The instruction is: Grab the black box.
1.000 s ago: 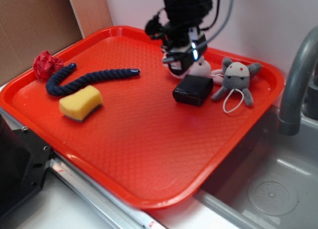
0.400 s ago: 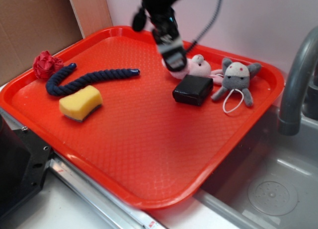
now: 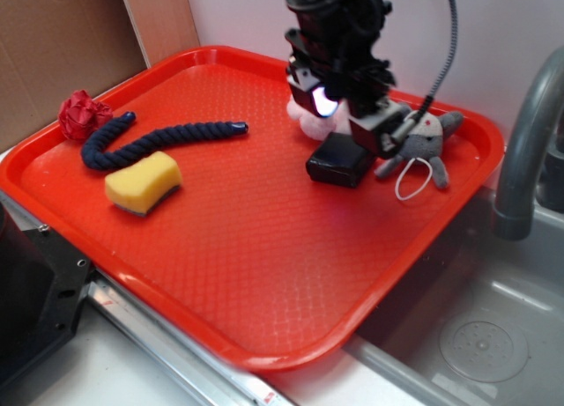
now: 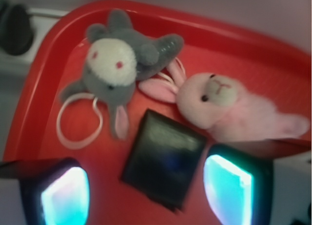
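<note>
While poised above the small matte black rectangular box point(image 4: 164, 164), black robot gripper point(image 4: 146, 191), jaws spread wide: approach step; descent and closing required.

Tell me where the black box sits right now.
In the exterior view the black box lies on the red tray's far right part, just in front of the pink plush rabbit and beside the grey plush mouse.

Backdrop is a plain pale wall point(image 3: 493, 27) across the top of the frame, with a brown cardboard sheet point(image 3: 53, 45) and a light wooden board point(image 3: 163, 18) leaning in the upper left. A curved grey metal faucet point(image 3: 529, 133) is on the right edge, over a stainless steel sink basin point(image 3: 476, 335) at lower right. Soft, even light.
</note>
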`<state>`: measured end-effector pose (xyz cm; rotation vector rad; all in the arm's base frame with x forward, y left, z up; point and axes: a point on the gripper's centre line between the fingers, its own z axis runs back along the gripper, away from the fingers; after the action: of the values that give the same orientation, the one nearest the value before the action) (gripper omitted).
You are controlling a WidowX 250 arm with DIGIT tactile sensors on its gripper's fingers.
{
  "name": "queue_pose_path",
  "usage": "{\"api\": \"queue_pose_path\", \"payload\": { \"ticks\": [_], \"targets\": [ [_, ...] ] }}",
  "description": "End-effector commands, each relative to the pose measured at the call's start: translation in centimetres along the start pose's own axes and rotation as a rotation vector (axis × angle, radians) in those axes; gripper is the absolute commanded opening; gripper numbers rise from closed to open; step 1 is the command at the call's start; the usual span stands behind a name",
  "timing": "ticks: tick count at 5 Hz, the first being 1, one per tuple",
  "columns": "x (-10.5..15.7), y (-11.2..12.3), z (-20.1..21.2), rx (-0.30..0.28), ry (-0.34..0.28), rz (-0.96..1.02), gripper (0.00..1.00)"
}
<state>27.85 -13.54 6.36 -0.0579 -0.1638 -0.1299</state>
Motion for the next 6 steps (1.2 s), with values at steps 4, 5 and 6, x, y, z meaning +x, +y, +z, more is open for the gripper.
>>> {"api": "queue_pose_path", "payload": {
  "ticks": [4, 5, 6],
  "targets": [
    [-1.0, 2.6, 0.5, -0.074, 0.070, 0.433, 1.00],
    [-1.1, 2.0, 1.2, -0.088, 0.066, 0.382, 1.00],
    [-0.3, 2.0, 0.0, -0.063, 0.083, 0.379, 1.00]
  ]
}}
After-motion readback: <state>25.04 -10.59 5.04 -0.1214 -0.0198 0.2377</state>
